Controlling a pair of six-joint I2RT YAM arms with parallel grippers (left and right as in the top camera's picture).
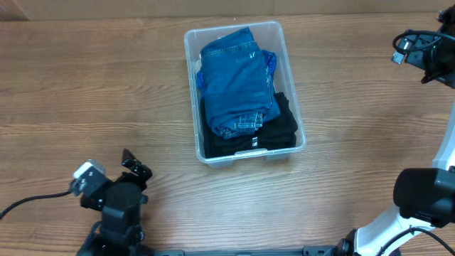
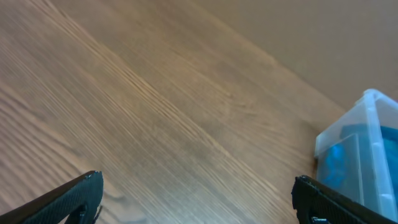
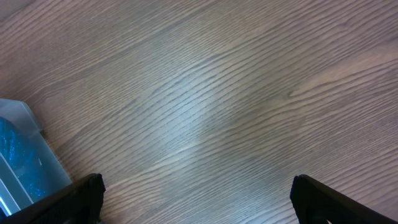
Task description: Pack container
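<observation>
Table [image 1: 85, 85]: brown wood-grain top, spreading beneath and ahead of the left gripper [image 2: 196, 202] and the right gripper [image 3: 196, 199], and filling most of every view.
Pale strip [image 2: 323, 31]: plain tan surface, running along the table's far edge, lying ahead of the left gripper.
Light: soft and even, casting a faint sheen on the grain ahead of the right gripper.

1. The container [image 1: 287, 78] stands mid-counter [image 1: 85, 85] and blocks a straight path across the middle.
2. Blue clothing [image 1: 237, 78] and black clothing [image 1: 281, 128] fill its opening, leaving little room inside.
3. Open wood lies at the container's 9 o'clock and 3 o'clock sides.
4. The left end effector [image 2: 196, 186], spread wide, has a container corner at its 3 o'clock.
5. The right end effector [image 3: 197, 186], also spread, has a container corner at its 8 o'clock.
</observation>
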